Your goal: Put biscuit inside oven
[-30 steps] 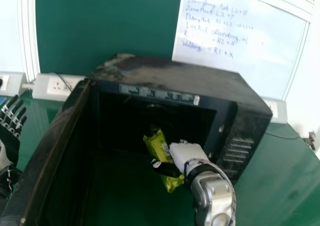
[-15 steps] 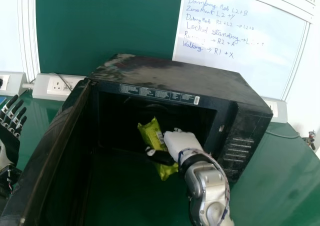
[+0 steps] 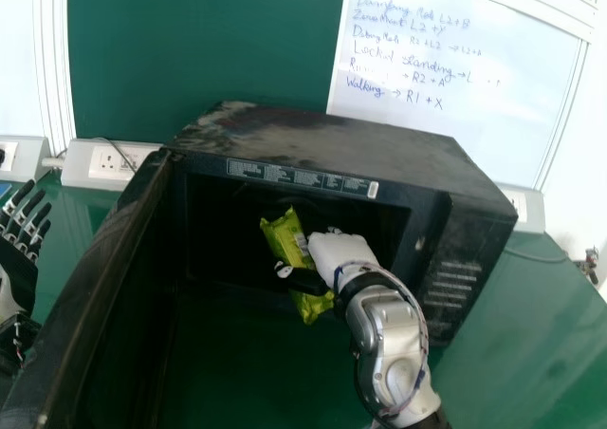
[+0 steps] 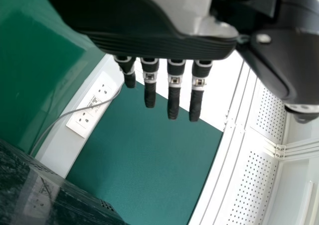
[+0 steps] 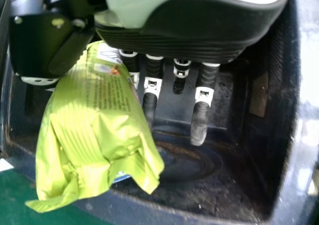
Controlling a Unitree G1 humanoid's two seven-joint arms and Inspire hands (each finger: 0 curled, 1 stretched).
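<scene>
The biscuit packet [image 3: 283, 234] is a shiny yellow-green wrapper, closed, with printing along its side and a creased, flared end. It is held tilted at the oven's mouth, its upper end pointing to 11 o'clock in the head view, its lower end to 5 o'clock. The oven [image 3: 341, 144] is a boxy black appliance, upright, its top scuffed and dusty. A label strip runs along the 12 o'clock edge of its dark cavity. Its door [image 3: 95, 258] stands open, extending toward 7 o'clock.
</scene>
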